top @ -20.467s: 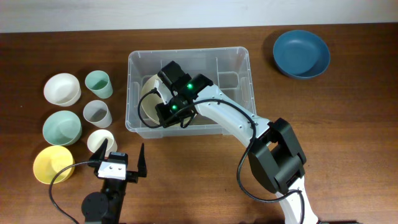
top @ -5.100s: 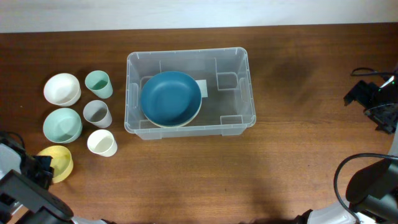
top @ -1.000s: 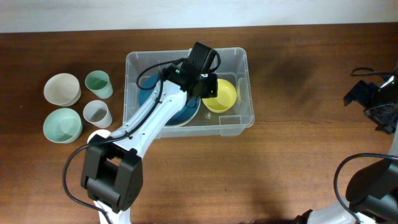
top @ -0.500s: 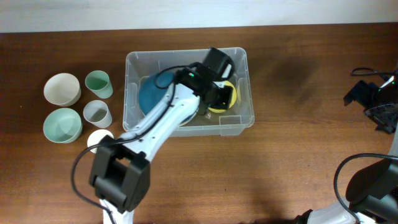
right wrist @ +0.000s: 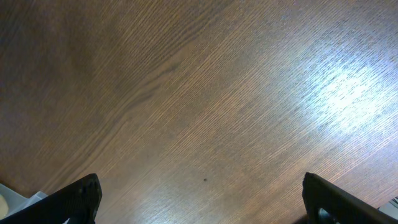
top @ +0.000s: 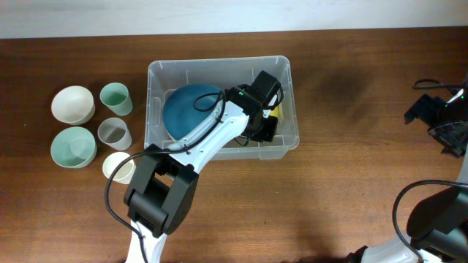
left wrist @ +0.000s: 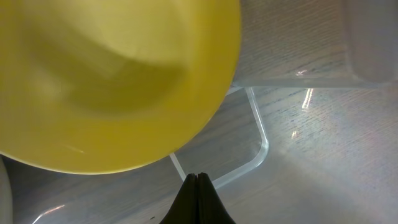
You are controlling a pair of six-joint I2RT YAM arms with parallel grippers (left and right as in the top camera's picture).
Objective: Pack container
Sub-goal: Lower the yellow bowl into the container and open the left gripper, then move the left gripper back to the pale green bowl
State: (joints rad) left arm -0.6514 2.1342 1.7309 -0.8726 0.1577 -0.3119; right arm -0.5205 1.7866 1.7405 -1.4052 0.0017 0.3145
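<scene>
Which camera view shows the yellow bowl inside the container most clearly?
The left wrist view: the yellow bowl fills much of the frame. In the overhead view the left arm hides nearly all of it. The right wrist view shows only the table.

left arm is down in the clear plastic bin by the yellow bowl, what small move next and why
Probably lift the left gripper up out of the clear plastic bin: its jaws are shut on nothing, and the yellow bowl already lies inside.

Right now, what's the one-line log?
left tool: shut, in bin | yellow bowl: in bin | right tool: open, over table
</scene>
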